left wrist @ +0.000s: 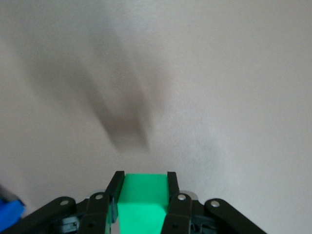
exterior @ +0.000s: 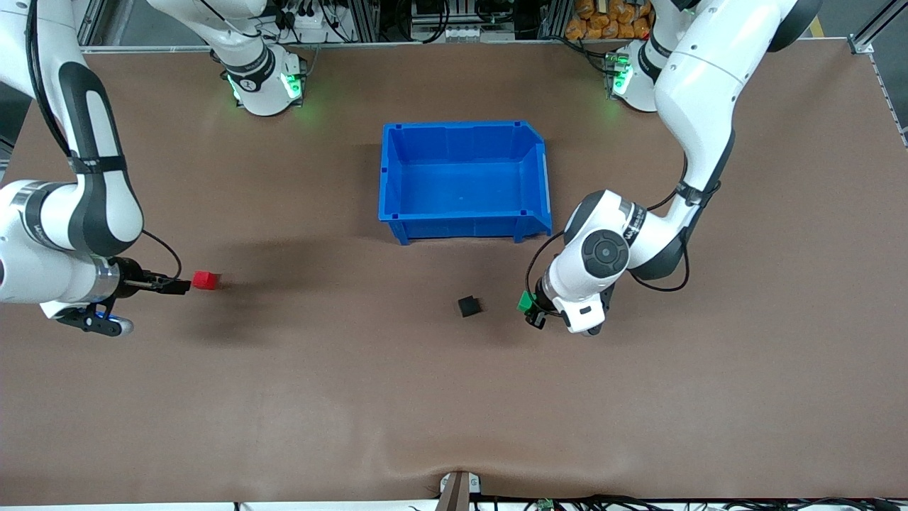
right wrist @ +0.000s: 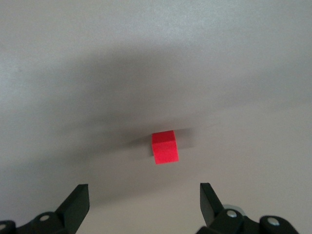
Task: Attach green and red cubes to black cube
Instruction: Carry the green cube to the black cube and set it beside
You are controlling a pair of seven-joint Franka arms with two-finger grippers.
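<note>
- Brown table (exterior: 355, 397) carries a blue bin (exterior: 533, 170), which stands near the middle, toward the robots' bases.
- Black cube (exterior: 468, 306) lies on the table, nearer to the front camera than the bin, at about 6 o'clock from the bin in the front view.
- Green cube (exterior: 525, 301) is held between the fingers (left wrist: 113, 195) of the left gripper (exterior: 530, 310), which are closed on two of its sides.
- In the left wrist view the green cube (left wrist: 142, 202) fills the gap between both fingers, and a blue corner of the bin (left wrist: 9, 214) shows at the edge.
- The held green cube is close to the black cube, at about 3 o'clock from it in the front view, but the two are apart.
- Red cube (exterior: 205, 279) lies on the table toward the right arm's end, well apart from the black cube, at about 9 o'clock from it.
- The right gripper (exterior: 177, 286) is just beside the red cube and well above the table, with its fingers (right wrist: 75, 204) spread wide and holding nothing.
- In the right wrist view the red cube (right wrist: 164, 146) lies ahead of the open fingers, not between them.
</note>
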